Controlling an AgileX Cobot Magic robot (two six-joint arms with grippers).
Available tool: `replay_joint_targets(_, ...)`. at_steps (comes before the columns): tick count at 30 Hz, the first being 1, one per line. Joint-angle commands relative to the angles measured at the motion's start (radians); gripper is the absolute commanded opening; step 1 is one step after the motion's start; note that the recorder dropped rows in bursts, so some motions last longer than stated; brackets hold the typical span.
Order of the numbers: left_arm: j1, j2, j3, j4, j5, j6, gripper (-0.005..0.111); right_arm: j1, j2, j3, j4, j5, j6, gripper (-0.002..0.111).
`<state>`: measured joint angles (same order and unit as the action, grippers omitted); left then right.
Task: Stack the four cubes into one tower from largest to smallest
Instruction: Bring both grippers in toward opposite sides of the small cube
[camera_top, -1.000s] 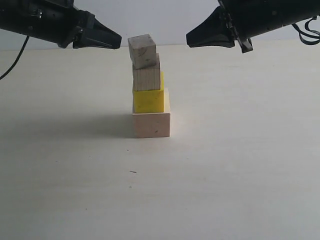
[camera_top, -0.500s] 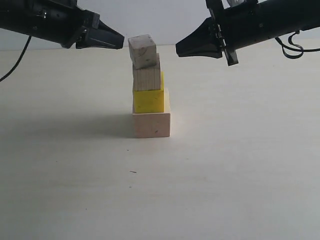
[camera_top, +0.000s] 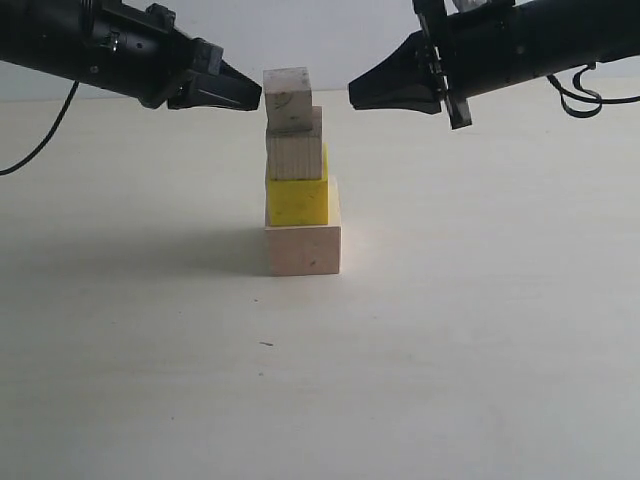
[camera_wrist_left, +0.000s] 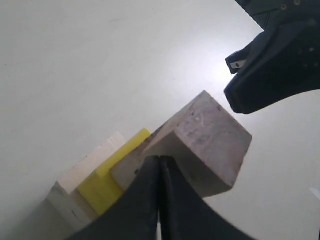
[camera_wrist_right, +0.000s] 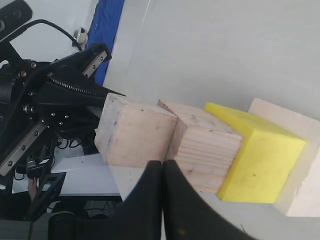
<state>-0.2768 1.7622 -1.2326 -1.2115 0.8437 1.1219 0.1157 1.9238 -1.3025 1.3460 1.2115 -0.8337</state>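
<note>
Pale tabletop (camera_top: 480, 350); four-cube tower (camera_top: 298, 170) upright, yellow cube (camera_top: 297, 202) second from bottom

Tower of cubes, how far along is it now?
Done: all four are stacked, large wooden cube at the base, then yellow cube, medium wooden cube, small wooden cube on top. In hand: nothing gripped; the shut left hand and right hand flank it. Left: probably only nudging it square.

This looks like a robotics lab bench. A bare pale worktop (camera_top: 480, 350) ends at a plain white wall (camera_top: 320, 40) on the far side, with a black left arm (camera_top: 90, 45) and right arm (camera_top: 540, 40) reaching over it. A loose black cable (camera_top: 52, 130) trails at the left, and the right wrist view shows a blue panel (camera_wrist_right: 107, 35) past the worktop.
</note>
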Motion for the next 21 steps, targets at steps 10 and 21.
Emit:
replay_joint_targets(10,-0.002,0.001,0.000,-0.001,-0.003,-0.003,0.000,0.071,-0.003,-0.007,-0.020,-0.027,-0.019,0.000)
replay_joint_targets(21,-0.004,0.001,0.000,-0.008,0.020,0.001,0.000,0.071,-0.001,-0.007,-0.022,-0.043,-0.019,0.000)
